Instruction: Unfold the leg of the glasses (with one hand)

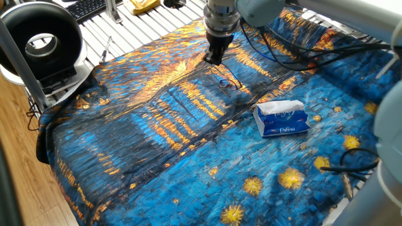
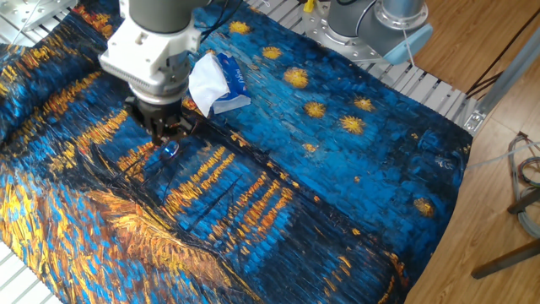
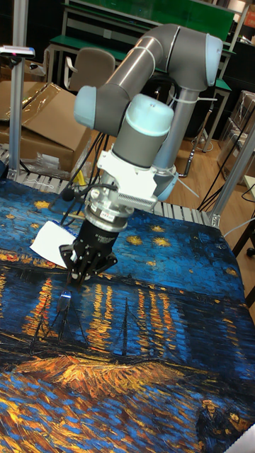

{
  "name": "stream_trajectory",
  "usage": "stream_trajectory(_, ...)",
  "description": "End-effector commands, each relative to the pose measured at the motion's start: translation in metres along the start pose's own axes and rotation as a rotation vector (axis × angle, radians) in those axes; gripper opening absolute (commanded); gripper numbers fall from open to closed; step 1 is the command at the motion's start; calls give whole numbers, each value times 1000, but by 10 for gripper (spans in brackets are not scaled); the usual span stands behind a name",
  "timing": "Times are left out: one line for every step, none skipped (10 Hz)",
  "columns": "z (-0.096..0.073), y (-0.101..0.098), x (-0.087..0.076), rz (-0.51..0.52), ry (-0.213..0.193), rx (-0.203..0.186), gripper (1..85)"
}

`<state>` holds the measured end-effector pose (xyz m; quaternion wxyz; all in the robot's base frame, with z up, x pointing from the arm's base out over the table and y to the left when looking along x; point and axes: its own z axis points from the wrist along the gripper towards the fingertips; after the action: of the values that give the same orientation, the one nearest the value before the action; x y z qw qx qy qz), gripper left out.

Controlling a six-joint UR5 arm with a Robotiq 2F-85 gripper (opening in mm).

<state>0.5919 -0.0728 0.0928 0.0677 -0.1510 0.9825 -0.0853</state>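
The glasses [image 1: 225, 82] hang from my gripper over the blue and orange painted cloth, small with a thin dark wire frame; one lens glints in the other fixed view [image 2: 171, 151] and in the tall fixed view [image 3: 64, 306]. A slim leg [image 1: 231, 75] runs up from the frame to the fingertips. My gripper [image 1: 213, 61] points down at a slight tilt just behind the frame, with its fingers close together on the end of that leg. In the other fixed view the gripper [image 2: 166, 138] hides the frame's upper part. The tall fixed view shows the gripper [image 3: 75, 280] just above the lens.
A blue-white tissue pack [image 1: 282, 118] lies on the cloth to the right of the glasses, close to the gripper in the other fixed view [image 2: 215, 80]. Black cables [image 1: 276, 50] trail behind the arm. A round black-and-white device [image 1: 41, 41] stands at the far left; a second arm's base [image 2: 380, 25] sits beyond the cloth.
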Motion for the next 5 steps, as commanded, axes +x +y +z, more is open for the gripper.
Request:
stream_trajectory(6, 18, -10, -14, -11, -79, 10)
stream_trajectory(6, 26, -12, -19, -19, -110, 10)
stream_trajectory(5, 29, -16, -17, -34, -124, 10)
stream_trajectory(6, 24, -18, -24, -40, -104, 10)
stream_trajectory(6, 20, -23, -33, -62, -89, 10)
